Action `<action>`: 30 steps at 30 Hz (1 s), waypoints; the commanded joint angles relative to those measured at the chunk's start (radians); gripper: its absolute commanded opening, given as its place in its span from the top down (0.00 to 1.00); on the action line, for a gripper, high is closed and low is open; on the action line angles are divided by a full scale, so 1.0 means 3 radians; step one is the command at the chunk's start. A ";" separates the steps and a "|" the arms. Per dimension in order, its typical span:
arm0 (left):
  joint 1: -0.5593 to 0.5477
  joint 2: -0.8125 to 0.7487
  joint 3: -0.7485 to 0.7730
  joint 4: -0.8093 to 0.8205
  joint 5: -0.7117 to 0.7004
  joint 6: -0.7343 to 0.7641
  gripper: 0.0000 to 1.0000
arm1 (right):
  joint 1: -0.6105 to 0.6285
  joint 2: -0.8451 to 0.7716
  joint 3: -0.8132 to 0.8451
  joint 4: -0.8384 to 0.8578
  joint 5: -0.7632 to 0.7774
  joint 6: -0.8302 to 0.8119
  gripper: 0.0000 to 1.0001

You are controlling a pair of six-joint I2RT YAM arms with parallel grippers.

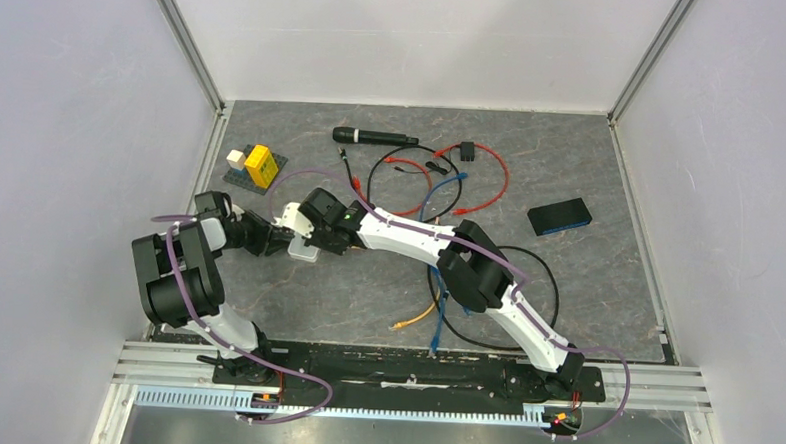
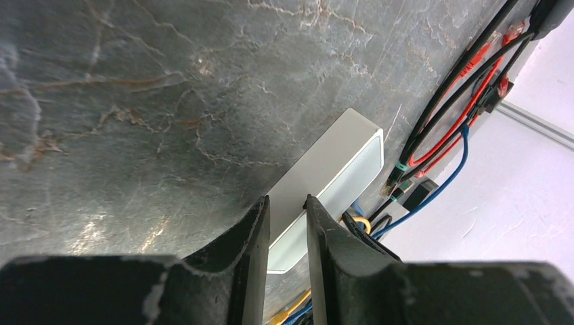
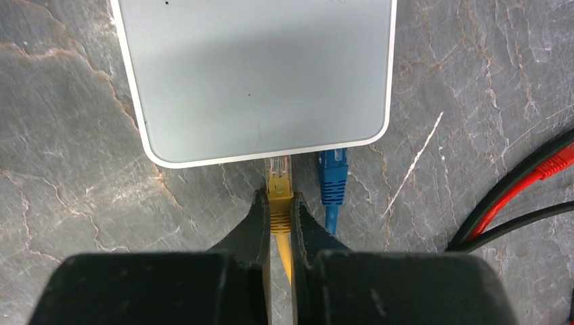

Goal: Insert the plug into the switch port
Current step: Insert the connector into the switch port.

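Yellow plug (image 3: 279, 189) tip right at the switch box (image 3: 257, 74) near edge, just beside the blue plug (image 3: 333, 177); can't tell if it's seated. Right gripper (image 3: 279, 203) jaws pinched on the plug's boot. Left gripper (image 2: 288, 210) jaws narrowly apart at the box's end, can't tell if they grip it. Box tilted up from tabletop (image 3: 68, 169).

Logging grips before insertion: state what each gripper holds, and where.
Right gripper pinches the yellow plug by its boot, behind the clear tip. Left gripper: hold on the switch cannot be told.

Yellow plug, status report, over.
Right claw shut on yellow plug. Plug tip at box edge, not seated. Left claw straddles box, grip unclear. Blue plug seated alongside, not blocking.
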 commanded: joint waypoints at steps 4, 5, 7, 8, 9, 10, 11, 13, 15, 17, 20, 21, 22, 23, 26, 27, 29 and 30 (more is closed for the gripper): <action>-0.0080 -0.0005 -0.0109 -0.0055 0.0274 -0.0081 0.68 | 0.0033 0.0384 -0.0018 -0.0962 0.0132 0.0010 1.00; -0.0080 -0.0009 -0.0117 -0.0055 0.0280 -0.0084 0.68 | 0.0037 0.0396 -0.0014 -0.0977 0.0165 0.0013 1.00; -0.0080 -0.0013 -0.0120 -0.0057 0.0295 -0.0087 0.68 | 0.0036 0.0422 0.0002 -0.1004 0.0209 0.0009 1.00; -0.0080 -0.0007 -0.0123 -0.0055 0.0300 -0.0091 0.68 | 0.0037 0.0428 0.0002 -0.1016 0.0212 0.0005 1.00; -0.0082 -0.0003 -0.0121 -0.0048 0.0301 -0.0087 0.68 | 0.0039 0.0428 -0.0004 -0.1012 0.0213 -0.0009 1.00; -0.0087 0.0001 -0.0125 -0.0042 0.0301 -0.0092 0.68 | 0.0038 0.0429 -0.0002 -0.1007 0.0222 -0.0022 1.00; -0.0084 0.0007 -0.0123 -0.0039 0.0303 -0.0094 0.68 | 0.0037 0.0429 0.0005 -0.0998 0.0230 -0.0031 1.00; -0.0087 0.0028 -0.0126 -0.0022 0.0320 -0.0102 0.68 | 0.0039 0.0437 0.0037 -0.0979 0.0238 -0.0067 1.00; -0.0090 0.0041 -0.0129 -0.0009 0.0334 -0.0109 0.68 | 0.0043 0.0426 0.0044 -0.0945 0.0242 -0.0103 1.00; -0.0097 0.0052 -0.0128 0.0007 0.0349 -0.0113 0.68 | 0.0039 0.0408 0.0077 -0.0935 0.0249 -0.0146 1.00; -0.0100 0.0050 -0.0132 0.0007 0.0357 -0.0118 0.68 | 0.0039 0.0384 0.0094 -0.0942 0.0273 -0.0196 1.00; -0.0100 0.0048 -0.0133 0.0011 0.0357 -0.0122 0.68 | 0.0038 0.0378 0.0093 -0.0962 0.0232 -0.0214 1.00; -0.0104 0.0047 -0.0132 0.0015 0.0366 -0.0127 0.68 | 0.0042 0.0374 0.0095 -0.0981 0.0203 -0.0228 1.00; -0.0105 0.0041 -0.0140 0.0040 0.0386 -0.0140 0.68 | 0.0039 0.0378 0.0099 -0.1011 0.0176 -0.0236 1.00; -0.0130 0.0020 -0.0162 0.0083 0.0435 -0.0179 0.68 | 0.0048 0.0385 0.0086 -0.1071 0.0111 -0.0269 1.00; -0.0140 0.0019 -0.0168 0.0084 0.0448 -0.0184 0.68 | 0.0055 0.0393 0.0084 -0.1087 0.0115 -0.0282 1.00; -0.0163 0.0026 -0.0167 0.0084 0.0469 -0.0185 0.68 | 0.0063 0.0395 0.0076 -0.1083 0.0104 -0.0309 1.00; -0.0170 0.0031 -0.0161 0.0084 0.0474 -0.0184 0.68 | 0.0060 0.0388 0.0077 -0.1071 0.0086 -0.0317 1.00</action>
